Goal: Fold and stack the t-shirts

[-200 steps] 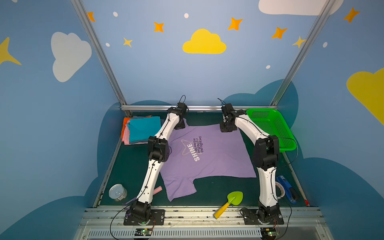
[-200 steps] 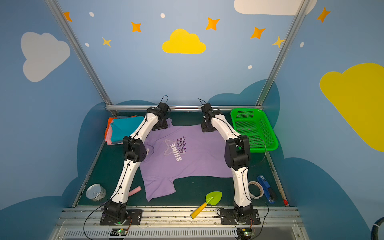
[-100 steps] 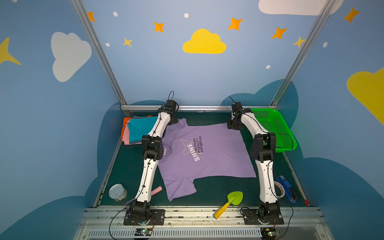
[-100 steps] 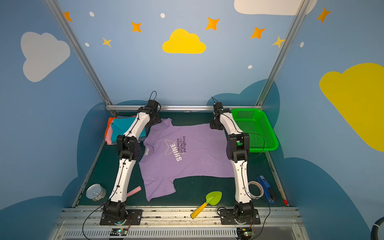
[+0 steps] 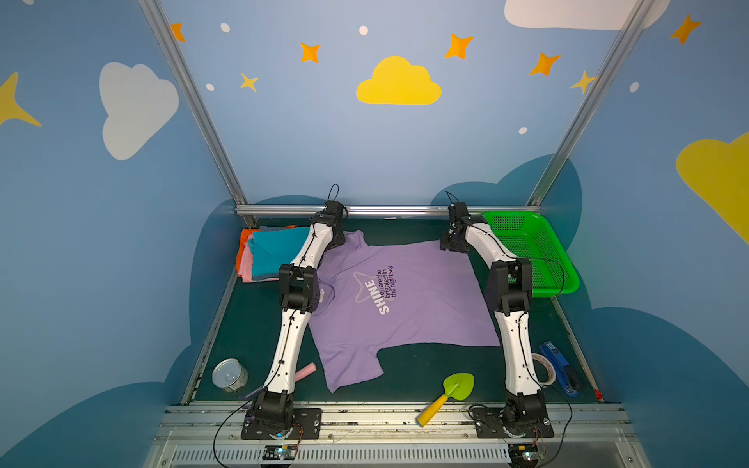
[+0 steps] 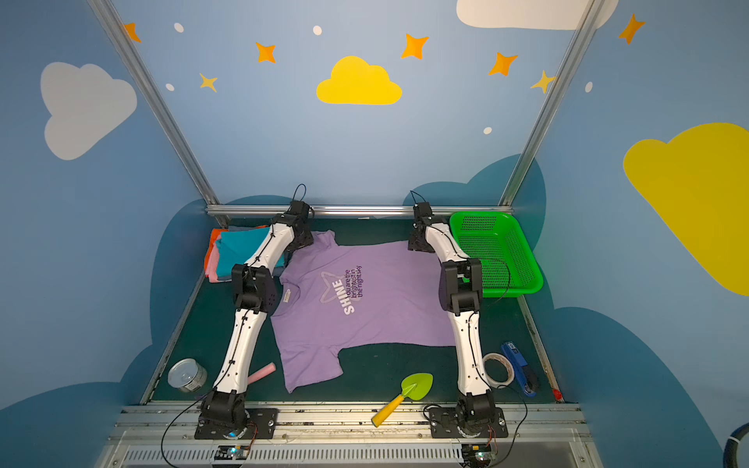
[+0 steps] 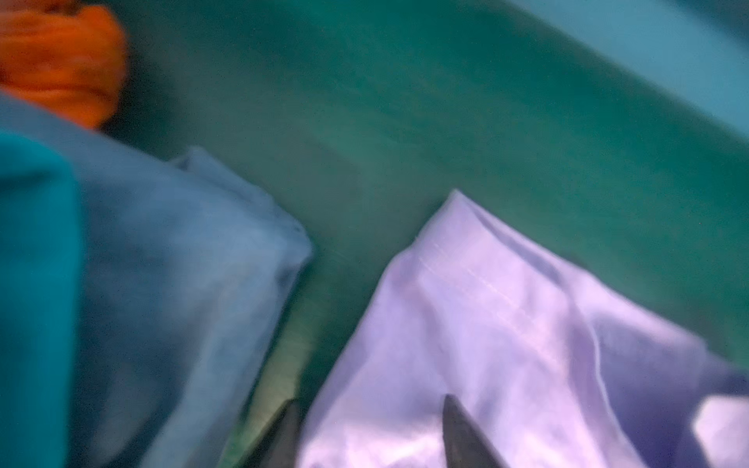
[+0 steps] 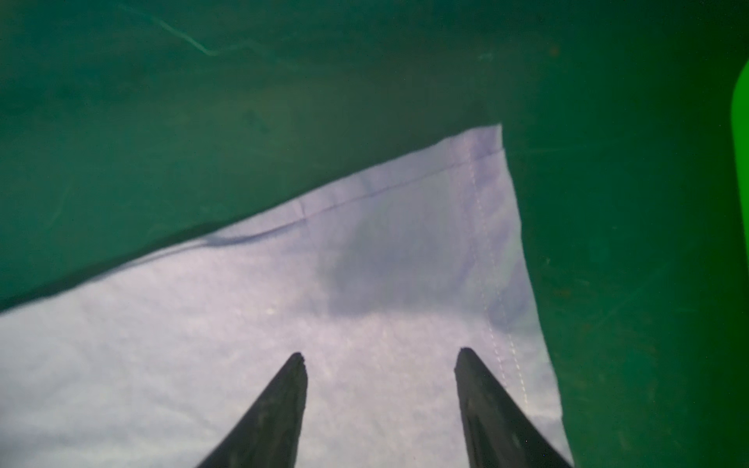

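Note:
A lavender t-shirt [image 5: 405, 308] [image 6: 377, 312] with a white "SHINE" star print lies spread flat on the dark green mat. My left gripper [image 5: 337, 242] [image 7: 369, 403] is low over its far left sleeve [image 7: 486, 304]; the jaws stand apart with the cloth lying between the tips, and this view is blurred. My right gripper [image 5: 452, 245] [image 8: 381, 354] is open just above the shirt's far right hem corner [image 8: 478, 170], holding nothing. The folded t-shirts sit stacked [image 5: 267, 251] at the far left: teal [image 7: 36, 283], grey-blue [image 7: 182, 263], orange [image 7: 60, 60].
A green perforated basket [image 5: 527, 251] stands at the far right beside the right arm. Along the near edge lie a tin can [image 5: 230, 375], a pink stick [image 5: 306, 370], a green and yellow trowel [image 5: 450, 395], a tape roll [image 5: 545, 368] and a blue tool [image 5: 561, 372].
Both grippers have shifted outward along the shirt's far edge, the left toward the sleeve, the right toward the basket-side corner. The far sleeve now lies spread out.

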You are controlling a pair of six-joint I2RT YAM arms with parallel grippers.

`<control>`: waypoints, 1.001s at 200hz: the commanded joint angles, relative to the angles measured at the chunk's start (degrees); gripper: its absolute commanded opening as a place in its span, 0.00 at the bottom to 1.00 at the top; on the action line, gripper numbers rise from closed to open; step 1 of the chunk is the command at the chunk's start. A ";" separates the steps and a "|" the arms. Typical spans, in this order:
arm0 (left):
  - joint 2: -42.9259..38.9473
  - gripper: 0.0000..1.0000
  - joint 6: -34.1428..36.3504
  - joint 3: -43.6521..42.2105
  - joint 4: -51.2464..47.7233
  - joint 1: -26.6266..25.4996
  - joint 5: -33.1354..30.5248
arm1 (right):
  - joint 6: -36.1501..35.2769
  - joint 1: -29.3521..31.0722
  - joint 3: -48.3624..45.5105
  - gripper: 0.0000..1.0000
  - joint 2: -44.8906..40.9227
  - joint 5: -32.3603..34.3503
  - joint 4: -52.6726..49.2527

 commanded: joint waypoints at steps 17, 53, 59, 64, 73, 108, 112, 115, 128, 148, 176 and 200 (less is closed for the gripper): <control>1.91 0.08 -0.97 -1.15 0.22 1.15 4.95 | 1.84 -0.46 6.52 0.84 4.75 -0.19 0.94; 0.26 0.07 -1.09 -2.44 0.39 1.66 5.13 | 5.13 -0.84 11.36 0.86 8.67 -1.68 -0.31; 0.08 0.07 -1.10 -2.54 0.37 1.79 5.58 | 5.71 -0.97 11.65 0.86 9.01 -1.92 -0.23; -0.02 0.07 -1.27 -2.67 0.33 1.86 6.09 | 6.12 -1.05 11.76 0.87 9.25 -2.28 -0.06; -0.18 0.07 -1.42 -2.87 0.33 1.90 7.18 | 6.78 -1.15 11.99 0.87 9.82 -2.75 0.26; -0.71 0.07 -2.13 -3.93 0.04 1.94 8.72 | 7.62 -1.63 17.54 0.79 13.28 -5.17 -2.78; -0.81 0.07 -2.08 -4.03 -0.02 1.95 8.82 | 7.69 -1.59 17.52 0.77 13.32 -5.25 -2.83; -0.86 0.07 -2.11 -4.04 -0.07 1.92 8.96 | 7.75 -1.68 17.51 0.74 13.37 -5.24 -2.82; -1.25 0.06 -2.05 -4.30 -0.37 1.92 9.42 | 8.01 -1.83 17.49 0.60 13.37 -5.33 -2.82; -2.15 0.05 -1.86 -4.30 -0.94 1.96 10.26 | 8.72 -2.13 17.44 0.38 13.41 -5.25 -3.08; -4.07 0.04 -1.62 -4.56 -1.08 1.97 11.36 | 8.93 -2.21 17.45 0.24 13.41 -5.02 -3.43; -5.62 0.04 -1.52 -4.58 -0.64 2.13 11.90 | 8.25 -2.28 17.14 0.00 13.11 -4.25 -3.81</control>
